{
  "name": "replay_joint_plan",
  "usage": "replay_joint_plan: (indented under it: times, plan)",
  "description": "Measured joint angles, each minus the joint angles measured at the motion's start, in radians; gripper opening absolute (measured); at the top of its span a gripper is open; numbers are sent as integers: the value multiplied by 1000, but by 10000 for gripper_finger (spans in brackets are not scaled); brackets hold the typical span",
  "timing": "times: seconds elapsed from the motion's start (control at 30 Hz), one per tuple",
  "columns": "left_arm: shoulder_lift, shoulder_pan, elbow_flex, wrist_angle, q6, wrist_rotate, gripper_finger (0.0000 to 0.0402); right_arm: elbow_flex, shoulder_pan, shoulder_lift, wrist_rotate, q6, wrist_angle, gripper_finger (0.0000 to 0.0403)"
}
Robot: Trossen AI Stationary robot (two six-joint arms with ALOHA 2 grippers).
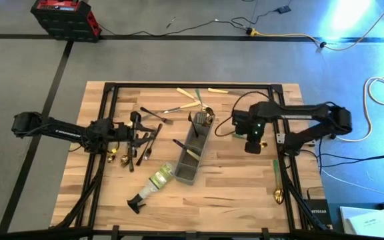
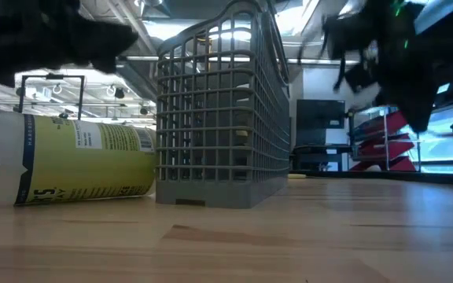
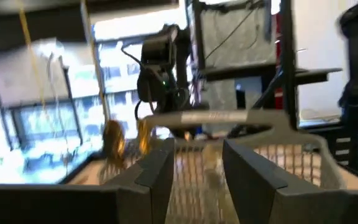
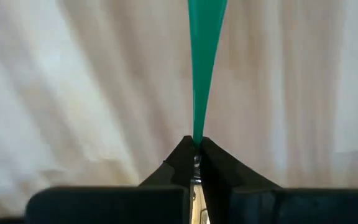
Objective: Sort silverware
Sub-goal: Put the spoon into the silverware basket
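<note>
The grey mesh caddy stands mid-table, and gold silverware sticks up from its far end. Dark forks and gold spoons lie at the left, beside my left gripper, which is open and faces the caddy with nothing between its fingers. Cream-handled pieces lie near the far edge. A green-handled spoon lies at the right. My right gripper, right of the caddy and raised above the table, is shut on another green-handled piece. My right gripper pinches the green-handled piece between its two fingertips, at the narrow end of the green handle where the metal begins. The fingers point down at it from above. The piece is lifted clear of the table, and its handle sticks out toward the caddy.
A clear spray bottle with a yellow label lies on its side near the caddy's near end, also large in the low view. Black frame bars run along the table's edges. Bare wood lies at the near right.
</note>
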Motion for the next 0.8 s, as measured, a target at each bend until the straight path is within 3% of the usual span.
replay_joint_plan:
  times: [0.17,0.33,0.57,0.8]
  plan:
    - [0,-90,40,-3,127,-73,123,42,199,-118,-1,309,103,0]
    - [2,-182,79,-4,258,-159,139,22,377,-202,186,558,505,0]
    - [33,-263,116,-11,347,-217,196,20,549,-184,363,606,898,0]
    - [142,-298,189,-10,449,-222,268,20,572,-108,455,583,1221,0]
